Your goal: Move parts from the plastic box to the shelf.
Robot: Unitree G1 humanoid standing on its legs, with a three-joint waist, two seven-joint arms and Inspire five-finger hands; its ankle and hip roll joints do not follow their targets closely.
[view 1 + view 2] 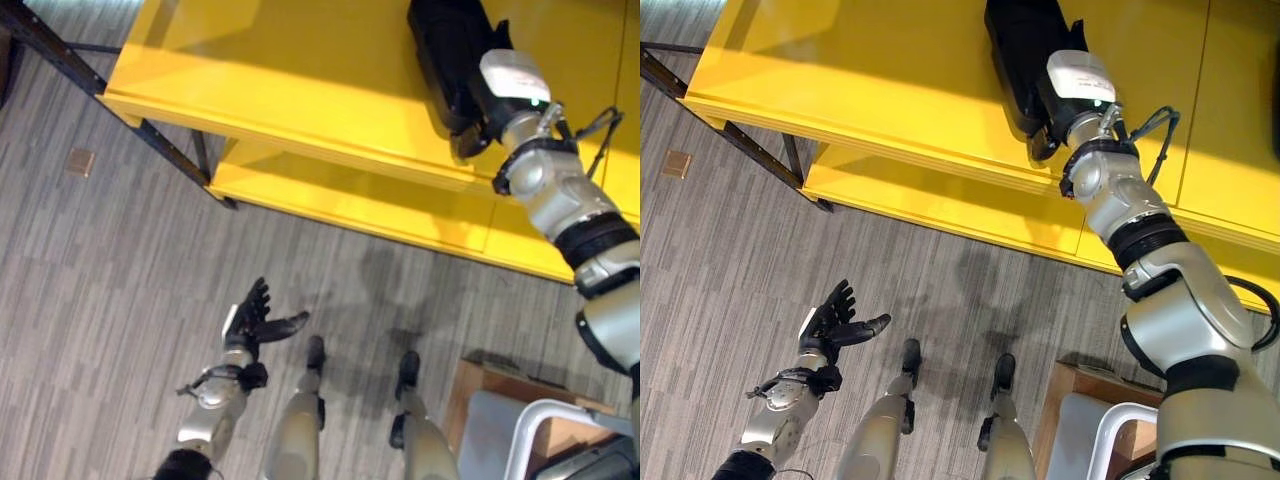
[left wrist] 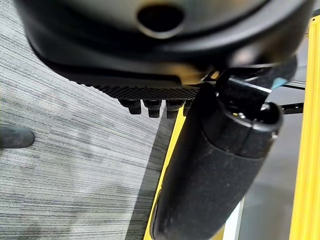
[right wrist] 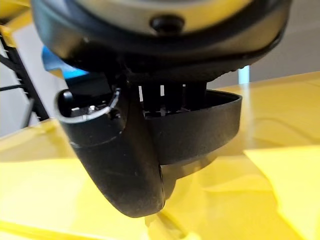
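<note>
A black part [image 1: 445, 45] is held just above the top board of the yellow shelf [image 1: 300, 80]. My right hand [image 1: 468, 112] holds it by its near end. In the right wrist view the fingers curl over the part's curved black rim [image 3: 210, 127] and the thumb [image 3: 120, 160] closes against it from the front, just above the yellow board. My left hand [image 1: 255, 315] hangs low over the grey floor in front of the shelf, open with spread fingers and nothing in it; its thumb [image 2: 215, 170] stands straight in the left wrist view.
A lower yellow board [image 1: 330, 195] sits under the top one, on dark metal legs [image 1: 165, 150] at the left. A grey plastic box [image 1: 500, 430] with a white rim rests in a cardboard box [image 1: 480, 385] at the lower right. A small brown tile [image 1: 80, 161] lies on the floor.
</note>
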